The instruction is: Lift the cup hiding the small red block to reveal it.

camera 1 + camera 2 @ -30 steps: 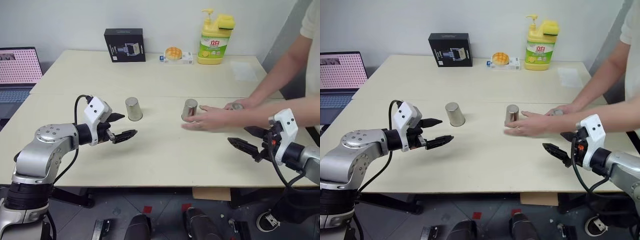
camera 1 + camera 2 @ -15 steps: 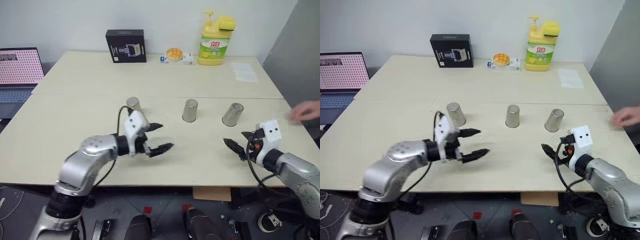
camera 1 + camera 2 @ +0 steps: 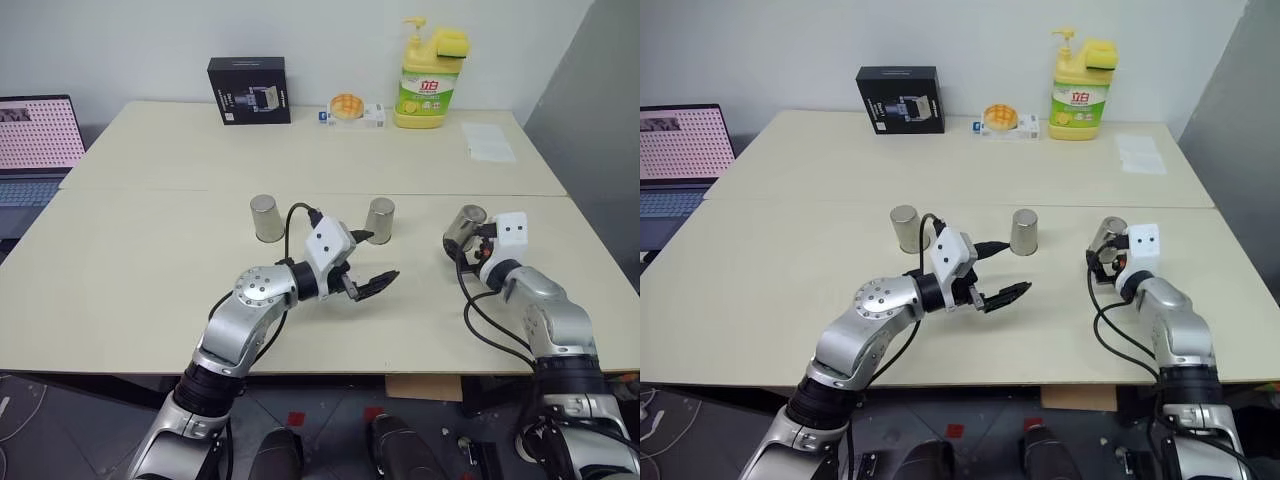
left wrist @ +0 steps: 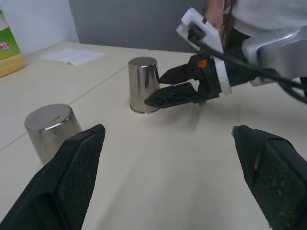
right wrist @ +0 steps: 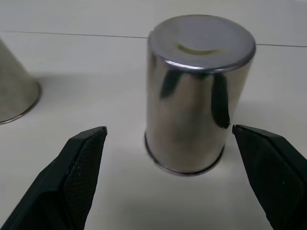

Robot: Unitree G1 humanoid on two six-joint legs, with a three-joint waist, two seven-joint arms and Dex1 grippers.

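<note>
Right now I see three cups standing upside down in a row across the middle of the table [image 3: 130, 270]. The right cup [image 3: 463, 227] is the one my right tool [image 4: 165, 86] is at: in the left wrist view its black fingers [image 4: 173, 94] reach up to the cup's side, one near the wall and one lower, just short of the base. Looking along that tool, the cup stands between the two fingertips, with a gap on the left side only, so the tool is wide and holds nothing. I can't tell whether a finger touches the metal.

My left tool [image 3: 372, 262] hangs over the table in front of the middle cup [image 3: 379, 219], pointing toward the right arm. Its fingers are spread wide too, empty, one up by that cup's side and one lower and nearer me. The left cup [image 3: 265, 217] stands apart, behind the left forearm.

All three cups are down flat on their rims, none lifted, so whatever is under them stays covered.

At the far edge of the table I see a black box [image 3: 248, 90], a yellow soap bottle [image 3: 429, 79] with a small yellow roll [image 3: 346, 106] between them, and a sheet of paper [image 3: 489, 142] to the right. A laptop [image 3: 35, 135] sits off to the left.
</note>
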